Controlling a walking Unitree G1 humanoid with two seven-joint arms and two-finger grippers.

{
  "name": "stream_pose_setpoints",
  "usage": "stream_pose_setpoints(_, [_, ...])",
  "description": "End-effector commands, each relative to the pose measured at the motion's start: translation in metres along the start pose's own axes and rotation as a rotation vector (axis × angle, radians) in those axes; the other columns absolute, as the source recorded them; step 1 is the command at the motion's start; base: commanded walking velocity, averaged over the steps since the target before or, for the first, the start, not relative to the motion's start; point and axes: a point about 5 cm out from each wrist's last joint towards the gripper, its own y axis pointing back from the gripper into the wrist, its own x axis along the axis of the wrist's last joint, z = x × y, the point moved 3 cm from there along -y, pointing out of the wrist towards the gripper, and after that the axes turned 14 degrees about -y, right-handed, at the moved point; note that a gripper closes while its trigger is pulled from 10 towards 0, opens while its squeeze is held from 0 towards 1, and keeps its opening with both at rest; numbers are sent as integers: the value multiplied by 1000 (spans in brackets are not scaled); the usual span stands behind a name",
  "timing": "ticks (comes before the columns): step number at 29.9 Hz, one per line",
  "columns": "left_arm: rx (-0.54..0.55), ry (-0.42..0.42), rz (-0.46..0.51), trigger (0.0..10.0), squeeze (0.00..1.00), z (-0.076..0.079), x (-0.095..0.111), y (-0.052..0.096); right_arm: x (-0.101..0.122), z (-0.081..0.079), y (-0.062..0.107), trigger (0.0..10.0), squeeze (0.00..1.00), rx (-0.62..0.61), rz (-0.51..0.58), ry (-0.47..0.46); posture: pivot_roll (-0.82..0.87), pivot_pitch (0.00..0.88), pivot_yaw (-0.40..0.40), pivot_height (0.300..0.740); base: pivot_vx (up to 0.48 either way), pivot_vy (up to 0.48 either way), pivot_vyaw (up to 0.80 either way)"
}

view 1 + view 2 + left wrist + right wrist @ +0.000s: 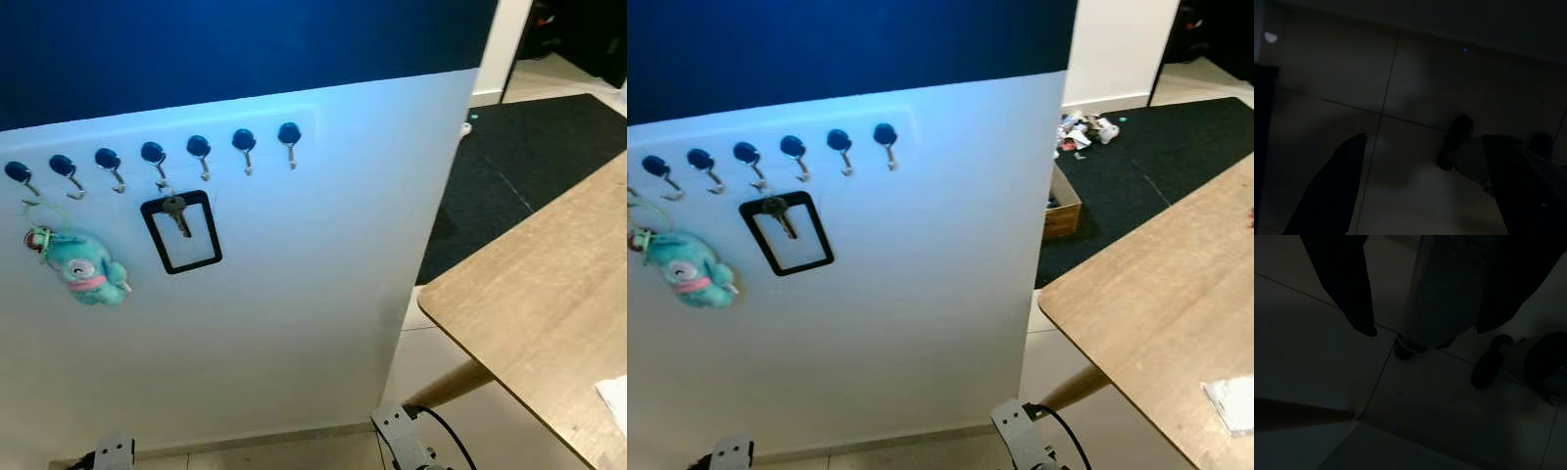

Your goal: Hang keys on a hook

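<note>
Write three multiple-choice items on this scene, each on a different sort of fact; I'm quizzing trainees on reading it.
1. Where does the silver key with black rectangular strap hang?
A. first hook from the left
B. fourth hook from the left
C. last hook

2. How many blue-knobbed metal hooks does the white board carry?
A. five
B. seven
C. nine

3. What is the left gripper doing?
A. open, empty
B. shut on the key
C. shut on a toy

Answers: B, it hangs under the fourth knob; B, seven knobs in a row; A, its fingers are apart over the dark floor.
</note>
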Motion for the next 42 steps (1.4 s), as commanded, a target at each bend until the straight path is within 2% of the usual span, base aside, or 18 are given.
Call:
stream_pose_setpoints(1, [-5,-24,-34,10000,0,5,-11,1,-56,-2,7,10000,0,-1,-199,3,-94,72,88,740,-360,0,0])
stream_pose_setpoints(9, [-17,-28,-37,10000,0,11,-12,0,-56,-2,7,10000,0,-3,-201,6,-94,72,88,740,-355,0,0])
stream_pose_setpoints(31, [-18,-63,-34,10000,0,7,-8,0,-57,-4,6,10000,0,0,-201,8,-95,65,98,740,-361,0,0])
stream_pose_setpoints(42, [-28,-67,-46,10000,0,10,-13,0,-58,-4,7,10000,0,2,-203,6,-91,75,99,740,-391,0,0])
